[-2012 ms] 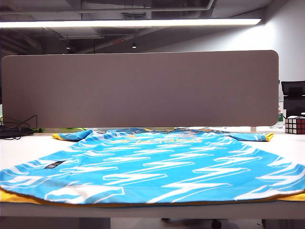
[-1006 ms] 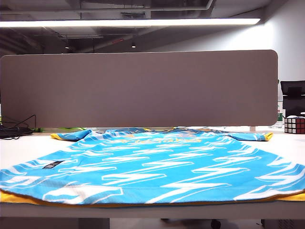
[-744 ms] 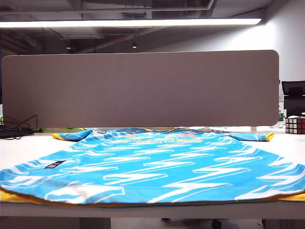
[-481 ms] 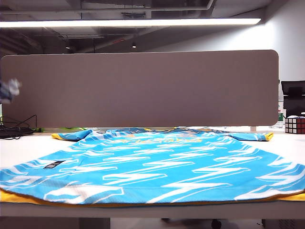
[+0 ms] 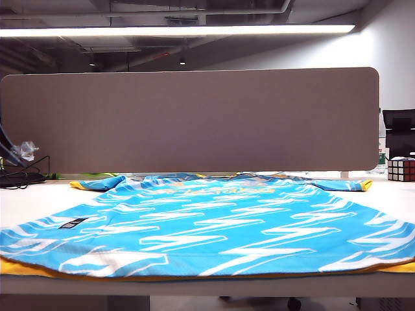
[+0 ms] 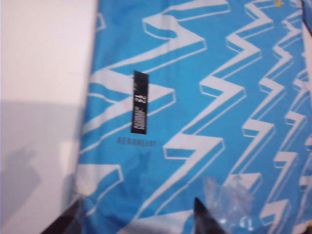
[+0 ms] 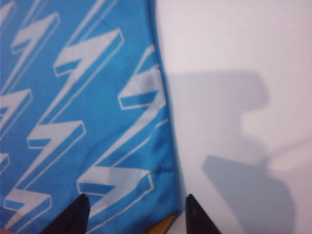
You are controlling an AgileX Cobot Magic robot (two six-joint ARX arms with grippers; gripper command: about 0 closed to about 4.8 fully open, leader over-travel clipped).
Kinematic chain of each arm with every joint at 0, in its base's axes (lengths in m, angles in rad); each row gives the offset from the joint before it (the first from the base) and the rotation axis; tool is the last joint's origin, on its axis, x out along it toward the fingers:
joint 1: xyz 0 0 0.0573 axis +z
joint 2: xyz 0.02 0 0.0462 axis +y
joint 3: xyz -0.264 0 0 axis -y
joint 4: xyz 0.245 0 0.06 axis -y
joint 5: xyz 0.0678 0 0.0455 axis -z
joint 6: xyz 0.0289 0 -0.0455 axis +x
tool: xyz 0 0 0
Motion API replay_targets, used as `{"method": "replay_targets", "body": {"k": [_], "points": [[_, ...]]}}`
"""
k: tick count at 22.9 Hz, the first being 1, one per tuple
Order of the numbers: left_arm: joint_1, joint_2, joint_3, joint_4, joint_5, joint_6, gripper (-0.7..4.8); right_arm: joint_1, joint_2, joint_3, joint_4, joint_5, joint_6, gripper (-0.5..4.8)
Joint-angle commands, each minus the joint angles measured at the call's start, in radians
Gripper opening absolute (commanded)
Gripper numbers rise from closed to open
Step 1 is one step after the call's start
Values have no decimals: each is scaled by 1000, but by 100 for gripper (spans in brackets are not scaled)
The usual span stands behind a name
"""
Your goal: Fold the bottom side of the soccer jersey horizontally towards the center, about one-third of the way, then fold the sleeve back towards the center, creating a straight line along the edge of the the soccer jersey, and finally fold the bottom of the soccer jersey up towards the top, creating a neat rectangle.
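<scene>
The soccer jersey lies spread flat on the white table, sky-blue with white zigzags facing up and yellow trim along its near hem. In the left wrist view my left gripper hangs open above the soccer jersey, close to its side edge and a black label. Nothing is between its fingertips. The right wrist view has my right gripper open over the opposite edge of the soccer jersey, where a yellow corner peeks out. Neither gripper touches the cloth.
A tall grey partition closes off the back of the table. A Rubik's cube stands at the far right and black cables lie at the far left. A plastic-wrapped bit of the left arm shows at the left edge.
A plastic-wrapped part of the left arm has come into the exterior view at the left edge and dropped lower. The jersey has not moved.
</scene>
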Motion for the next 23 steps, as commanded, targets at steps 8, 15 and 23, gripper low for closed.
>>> {"method": "replay_targets", "body": {"k": [8, 15, 23], "points": [[-3, 60, 28, -105, -98, 90, 321, 1, 121, 4, 34, -13, -22, 281], [-3, 165, 28, -114, -99, 113, 350, 2, 157, 3, 33, -21, -23, 337], [-140, 237, 29, -115, -108, 138, 350, 65, 194, 2, 18, -42, -23, 337]]}}
